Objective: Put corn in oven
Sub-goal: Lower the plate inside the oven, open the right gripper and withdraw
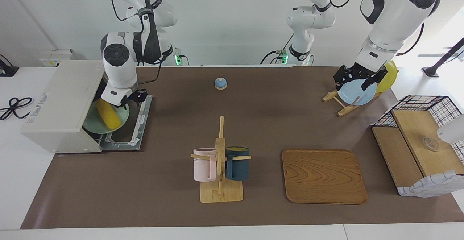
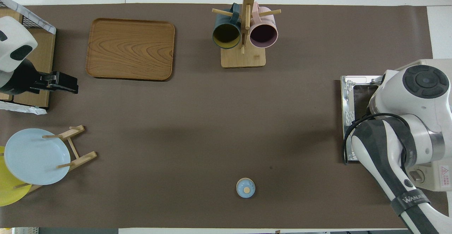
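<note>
Oven [image 1: 61, 102]: left side of the facing view, door dropped open onto the table.
Corn [image 1: 107, 115]: lying on a pale green plate [image 1: 121, 118] in the oven's mouth, left of centre.
Right gripper [image 1: 131, 99]: just above the plate's upper edge, over the open door; its fingers look parted and hold nothing, though I cannot tell how wide.
Mug rack [image 1: 220, 167]: lower centre, pink and dark blue mugs hanging.
Left gripper [image 1: 357, 79]: upper right, waiting high over the table beside the wooden shelf, fingers spread wide, empty.
</note>
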Tool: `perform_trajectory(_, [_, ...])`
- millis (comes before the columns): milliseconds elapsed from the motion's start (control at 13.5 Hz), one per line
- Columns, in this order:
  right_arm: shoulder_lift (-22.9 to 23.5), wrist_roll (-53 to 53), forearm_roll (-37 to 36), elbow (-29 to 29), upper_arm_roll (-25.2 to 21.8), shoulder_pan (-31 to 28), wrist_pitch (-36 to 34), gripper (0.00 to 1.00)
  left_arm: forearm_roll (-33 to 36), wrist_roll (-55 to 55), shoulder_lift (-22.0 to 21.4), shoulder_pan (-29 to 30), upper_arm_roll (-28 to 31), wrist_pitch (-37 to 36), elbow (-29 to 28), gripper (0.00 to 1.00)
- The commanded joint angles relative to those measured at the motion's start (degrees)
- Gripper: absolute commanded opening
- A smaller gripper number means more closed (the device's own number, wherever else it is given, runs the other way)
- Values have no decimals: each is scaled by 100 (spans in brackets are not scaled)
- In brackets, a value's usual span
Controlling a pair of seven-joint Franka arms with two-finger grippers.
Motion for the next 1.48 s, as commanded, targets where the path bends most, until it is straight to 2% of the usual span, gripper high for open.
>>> perform_trajectory(0, [-68,646,643,-198,33,189,-7,14,-72,31,-105,46,-2,34,-106,100])
perform_trajectory(74, [-77,997,690,-339,33,277,116,0,-72,31,-105,46,-2,34,-106,100])
perform_trajectory(296, [-34,1422,803,-726,33,322,643,0,-72,31,-105,37,-2,42,-106,100])
perform_trajectory(444, [-95,1589,1189,-981,33,331,758,0,-72,31,-105,46,-2,34,-106,100])
perform_trajectory(665, [-227,1607,1209,-1517,33,340,1381,0,-72,31,-123,46,-2,43,-106,100])
perform_trajectory(961, [-148,1572,1209,-1553,24,349,1427,0,-72,31,-132,46,-2,43,-106,100])
perform_trajectory(1405, [-174,1563,611,-1527,7,270,1111,0,-72,31,-132,46,-2,43,-97,100])
